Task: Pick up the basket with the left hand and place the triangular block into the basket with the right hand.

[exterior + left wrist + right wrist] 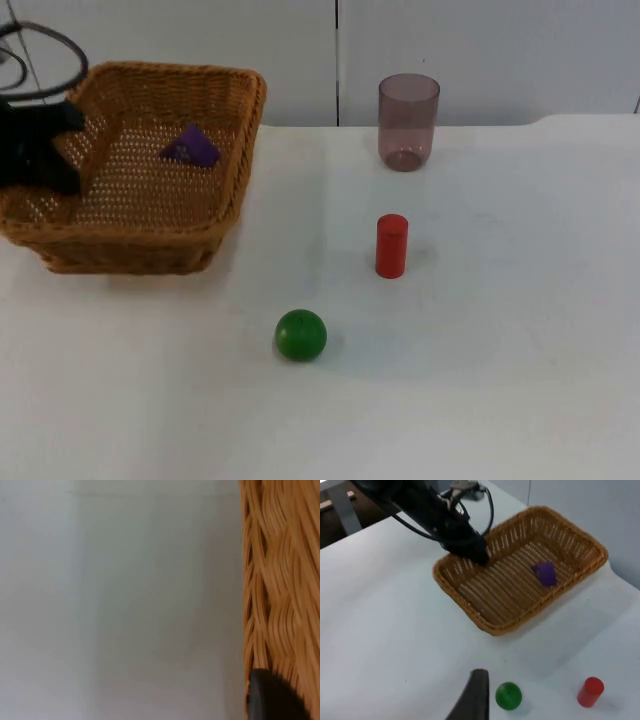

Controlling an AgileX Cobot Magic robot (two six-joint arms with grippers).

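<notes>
The woven basket [150, 215] stands at the table's left. My left gripper [52, 150] is shut on its left rim, and the right wrist view shows that gripper [472, 550] clamped on the rim too. The left wrist view has the basket's weave [280, 580] close beside a black fingertip [270, 700]. The purple triangular block [190, 147] lies inside the basket on its floor, toward the far side, as the block [545, 573] also lies in the right wrist view. My right gripper [472, 700] hangs high over the table's front, away from the basket [485, 615], holding nothing.
A green ball [300, 335] sits in front of the basket's right corner. A red cylinder [391, 246] stands upright mid-table, with a tinted translucent cup [407, 122] behind it near the wall. The ball [508, 695] and cylinder [590, 691] lie below my right gripper.
</notes>
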